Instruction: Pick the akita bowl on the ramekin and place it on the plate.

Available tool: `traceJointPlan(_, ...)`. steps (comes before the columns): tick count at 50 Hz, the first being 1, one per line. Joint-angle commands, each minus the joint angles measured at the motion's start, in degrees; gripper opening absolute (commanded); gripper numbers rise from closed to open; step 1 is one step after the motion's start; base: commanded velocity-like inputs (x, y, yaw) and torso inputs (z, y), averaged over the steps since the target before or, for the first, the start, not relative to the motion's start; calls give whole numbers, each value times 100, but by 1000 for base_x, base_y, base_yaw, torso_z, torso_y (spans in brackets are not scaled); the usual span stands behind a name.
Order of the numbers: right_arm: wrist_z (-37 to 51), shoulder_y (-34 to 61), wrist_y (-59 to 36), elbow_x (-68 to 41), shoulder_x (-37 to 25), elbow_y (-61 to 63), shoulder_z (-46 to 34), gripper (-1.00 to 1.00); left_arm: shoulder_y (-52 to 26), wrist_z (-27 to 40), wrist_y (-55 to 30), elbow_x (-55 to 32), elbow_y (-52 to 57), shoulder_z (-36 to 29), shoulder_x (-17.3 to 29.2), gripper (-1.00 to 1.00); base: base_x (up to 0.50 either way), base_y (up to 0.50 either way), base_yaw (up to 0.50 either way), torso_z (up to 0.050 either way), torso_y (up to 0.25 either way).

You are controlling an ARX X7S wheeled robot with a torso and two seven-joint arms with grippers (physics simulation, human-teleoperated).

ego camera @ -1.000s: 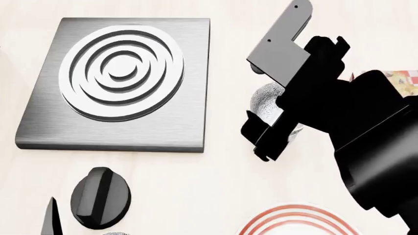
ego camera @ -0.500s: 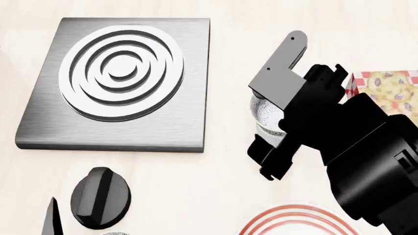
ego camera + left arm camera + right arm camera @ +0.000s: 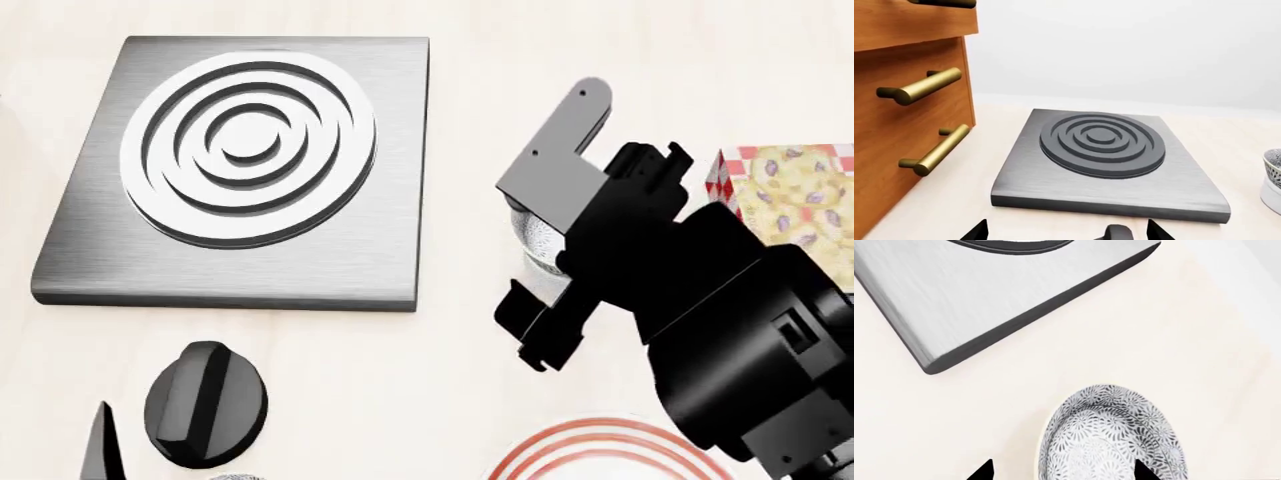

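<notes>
my right claw (image 3: 1062,471) hangs spread wide over the akita bowl (image 3: 1111,435), gripping nothing, the bowl unlifted between stove slab (image 3: 240,170) and food box (image 3: 787,190); grasp, lift, plate (image 3: 601,455) all remain.

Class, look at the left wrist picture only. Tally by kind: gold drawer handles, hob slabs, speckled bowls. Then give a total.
gold handles: 3
hob slab: 1
akita bowl: 1, cut by the edge
Total: 5
</notes>
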State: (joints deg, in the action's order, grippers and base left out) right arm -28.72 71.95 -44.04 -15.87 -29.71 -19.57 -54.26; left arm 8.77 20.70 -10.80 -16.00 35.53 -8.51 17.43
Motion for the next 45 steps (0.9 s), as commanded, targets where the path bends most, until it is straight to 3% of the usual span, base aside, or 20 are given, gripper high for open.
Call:
traceJointPlan(1, 59, -68, 195, 46, 122, -331, -11, 100, -5, 26, 17, -39, 0, 13, 26, 100, 0, 0, 0, 0, 0)
traceJointPlan(42, 242, -263, 739, 174, 312, -1000, -31, 100, -30, 88, 77, -93, -62, -43, 93, 100, 0, 0, 0, 0, 0)
traceJointPlan(43, 260, -254, 764, 183, 315, -1019, -22, -100, -33, 91, 74, -100, -61, -40, 94, 100, 0, 0, 0, 0, 0)
traceJointPlan(45, 242, -271, 724, 155, 290, -943, -16, -100, -34, 96, 74, -97, -61, -46, 98, 100, 0, 0, 0, 0, 0)
